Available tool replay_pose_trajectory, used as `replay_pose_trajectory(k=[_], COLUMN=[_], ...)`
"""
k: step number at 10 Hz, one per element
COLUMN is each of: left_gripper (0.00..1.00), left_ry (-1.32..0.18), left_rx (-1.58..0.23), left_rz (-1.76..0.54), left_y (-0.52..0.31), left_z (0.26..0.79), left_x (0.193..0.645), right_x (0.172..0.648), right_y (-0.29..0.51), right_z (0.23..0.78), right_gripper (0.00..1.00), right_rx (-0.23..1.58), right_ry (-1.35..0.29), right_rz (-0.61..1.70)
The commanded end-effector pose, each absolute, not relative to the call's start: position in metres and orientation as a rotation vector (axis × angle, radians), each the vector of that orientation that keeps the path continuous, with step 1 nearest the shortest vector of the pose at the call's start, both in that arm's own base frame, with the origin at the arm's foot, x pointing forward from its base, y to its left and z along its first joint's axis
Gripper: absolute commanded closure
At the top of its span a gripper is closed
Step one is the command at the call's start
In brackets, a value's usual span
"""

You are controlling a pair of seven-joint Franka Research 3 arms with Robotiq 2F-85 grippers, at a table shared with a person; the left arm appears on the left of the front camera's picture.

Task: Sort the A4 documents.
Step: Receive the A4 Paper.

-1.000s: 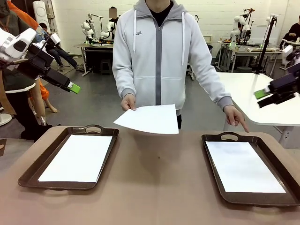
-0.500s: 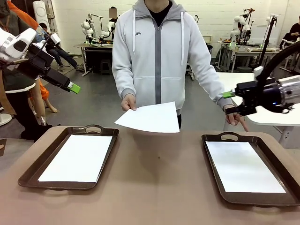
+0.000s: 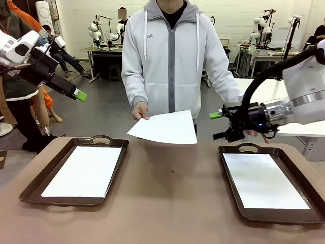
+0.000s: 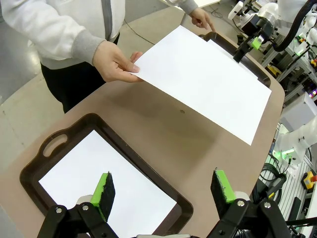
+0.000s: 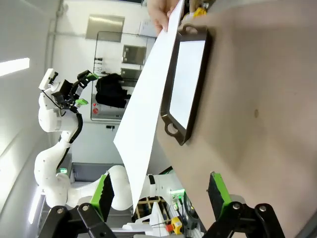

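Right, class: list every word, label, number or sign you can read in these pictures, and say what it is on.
Small dark logo on the chest of the person's grey hoodie: too small and blurred to read.
The held A4 sheet: blank.
The sheets in the left tray and the right tray: blank.
No other readable text.

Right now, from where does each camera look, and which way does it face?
Front view: between the arms, facing the person's hand holding out a sheet; right gripper is open beside it.
Left wrist view: above the left tray, looking down; open left gripper at bottom.
Right wrist view: rolled sideways, open fingers facing the sheet's edge.
All three share the held sheet.
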State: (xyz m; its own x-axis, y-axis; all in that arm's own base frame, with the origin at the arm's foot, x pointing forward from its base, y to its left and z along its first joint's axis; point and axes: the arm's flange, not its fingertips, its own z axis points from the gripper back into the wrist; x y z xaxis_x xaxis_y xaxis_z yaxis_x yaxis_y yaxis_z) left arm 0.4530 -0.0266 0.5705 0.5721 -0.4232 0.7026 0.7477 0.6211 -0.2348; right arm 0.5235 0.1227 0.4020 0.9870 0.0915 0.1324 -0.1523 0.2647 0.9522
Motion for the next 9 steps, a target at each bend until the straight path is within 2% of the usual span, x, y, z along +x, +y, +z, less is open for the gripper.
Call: replay_pose_trajectory(k=[1, 3, 6, 9], left_gripper=[0.0, 0.0, 0.0, 0.0], left_ry=[-0.646, -0.646, -0.646, -0.646], left_rx=[-0.548, -0.548, -0.548, -0.548], left_rz=[-0.75, -0.75, -0.75, -0.75], left_y=[-0.026, -0.026, -0.026, -0.026], left_z=[0.57, 0.57, 0.57, 0.57], left_x=[0.453, 0.453, 0.453, 0.453], right_x=[0.538, 0.548, 0.567, 0.577], right_y=[0.144, 0.166, 0.188, 0.204], right_z=[0.399, 0.39, 0.385, 0.376], right_gripper=[0.0, 0.0, 0.0, 0.0], right_rx=[1.314, 1.383, 1.457, 1.45], right_ry=[0.03, 0.09, 0.091, 0.093], right_rz=[0.139, 0.102, 0.074, 0.057])
